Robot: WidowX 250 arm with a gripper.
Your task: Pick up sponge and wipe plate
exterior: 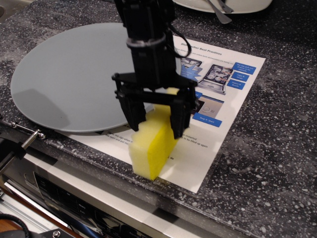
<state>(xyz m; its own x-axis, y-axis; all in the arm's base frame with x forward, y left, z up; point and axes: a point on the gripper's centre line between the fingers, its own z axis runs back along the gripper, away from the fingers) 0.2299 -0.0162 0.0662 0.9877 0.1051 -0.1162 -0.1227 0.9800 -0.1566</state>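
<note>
Jaws stand wide apart, one finger on each side of your sponge (154,148), straddling it across its short width and gripping nothing yet; whether the fingers touch the foam, you cannot tell. Largest first: the speckled tabletop (277,148), then the plate (69,79) just left of the sponge, lying on a printed sheet (223,99). The sponge stands on edge directly beneath your gripper (157,120), its long axis running away from the front edge.
</note>
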